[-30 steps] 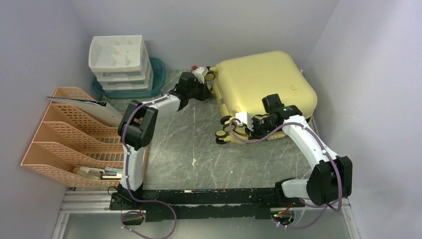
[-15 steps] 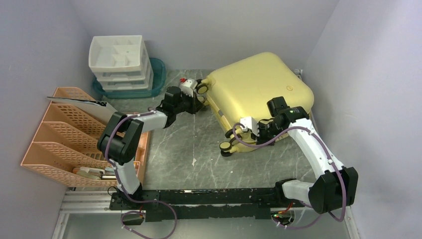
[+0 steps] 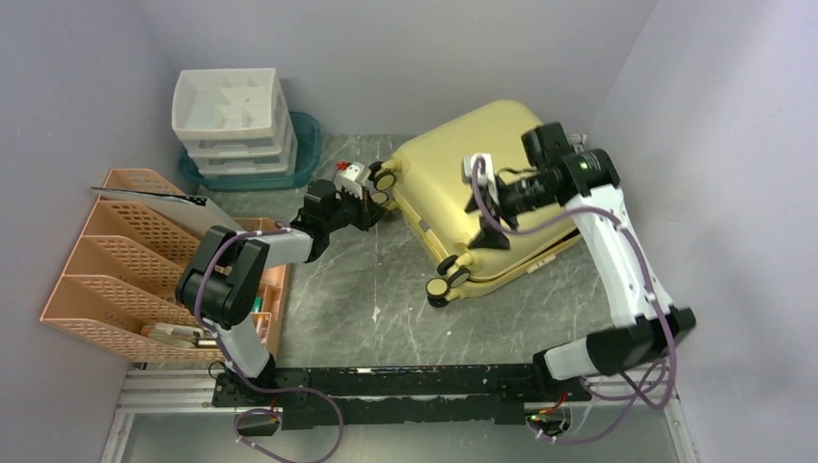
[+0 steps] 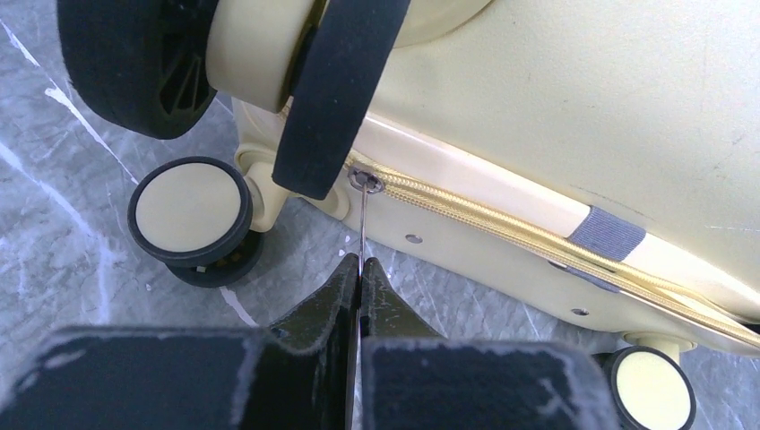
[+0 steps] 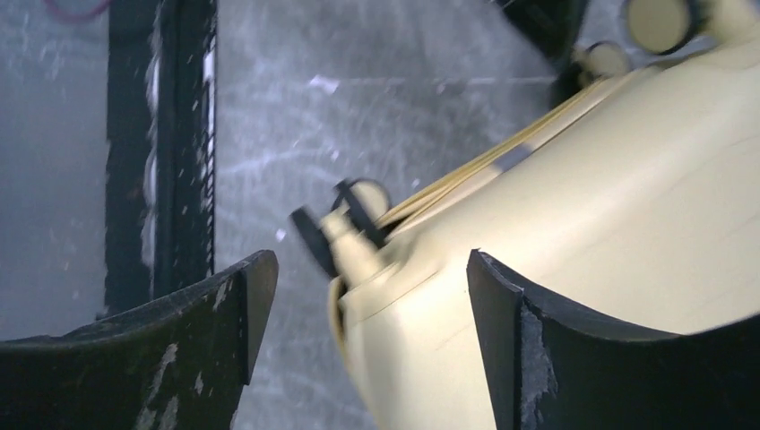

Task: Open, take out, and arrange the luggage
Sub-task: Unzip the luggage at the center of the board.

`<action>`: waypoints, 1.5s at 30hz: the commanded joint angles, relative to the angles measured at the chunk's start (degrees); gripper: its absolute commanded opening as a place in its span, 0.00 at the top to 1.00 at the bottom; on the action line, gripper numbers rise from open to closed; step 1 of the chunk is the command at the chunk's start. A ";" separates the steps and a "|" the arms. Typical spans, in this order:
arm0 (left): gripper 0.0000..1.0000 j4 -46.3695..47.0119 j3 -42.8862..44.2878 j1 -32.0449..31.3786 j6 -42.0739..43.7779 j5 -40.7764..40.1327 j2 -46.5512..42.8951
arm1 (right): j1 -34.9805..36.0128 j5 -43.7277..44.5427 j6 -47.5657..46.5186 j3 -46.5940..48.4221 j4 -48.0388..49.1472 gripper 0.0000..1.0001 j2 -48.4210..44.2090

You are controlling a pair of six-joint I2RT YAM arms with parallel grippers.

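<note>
Luggage (image 3: 492, 183): where does it sit, and how does it look?

— At the far right of the marble table (image 3: 386, 280), skewed to the walls, broad side up. It has a pale yellow hard shell with rounded corners, is partly unzipped, and its black-and-yellow wheels (image 3: 444, 282) point toward the left arm.

What does the left wrist view add?

— Up close, the left gripper (image 4: 360, 269) is pinched tight on the thin metal zipper pull (image 4: 362, 224), which hangs from its slider at the seam, right under a wheel. A gold zipper (image 4: 502, 224) runs along that seam beneath a grey fabric tab (image 4: 608, 235). From overhead, all of that is too small to tell.

And the right wrist view?

— It is blurred, but the right gripper (image 5: 367, 260) has its fingers (image 5: 574, 349) spread wide over a rounded corner of the shell, clamping nothing. Only the overhead view shows it hanging over the case's top. That view also shows the white drawer unit (image 3: 231, 116), teal tray (image 3: 307, 145) and orange file rack (image 3: 145, 251) off to the left
</note>
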 commanded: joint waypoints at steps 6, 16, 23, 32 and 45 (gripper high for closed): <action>0.95 1.22 -0.80 1.39 -0.24 4.18 3.59 | 12.36 17.06 22.62 20.41 25.75 0.17 21.61; 0.95 2.36 -0.36 1.43 -1.17 7.83 4.73 | 20.28 28.55 19.77 31.29 37.48 0.08 34.53; 0.95 4.39 0.44 2.70 -5.82 10.99 7.41 | 20.72 31.80 7.39 26.82 38.71 0.08 34.23; 0.95 6.28 2.66 4.18 -10.75 12.63 10.99 | 22.05 36.84 0.86 19.32 43.92 0.08 34.24; 0.95 8.49 4.18 4.99 -14.93 13.78 13.60 | 23.43 40.21 -7.75 20.10 44.88 0.06 39.24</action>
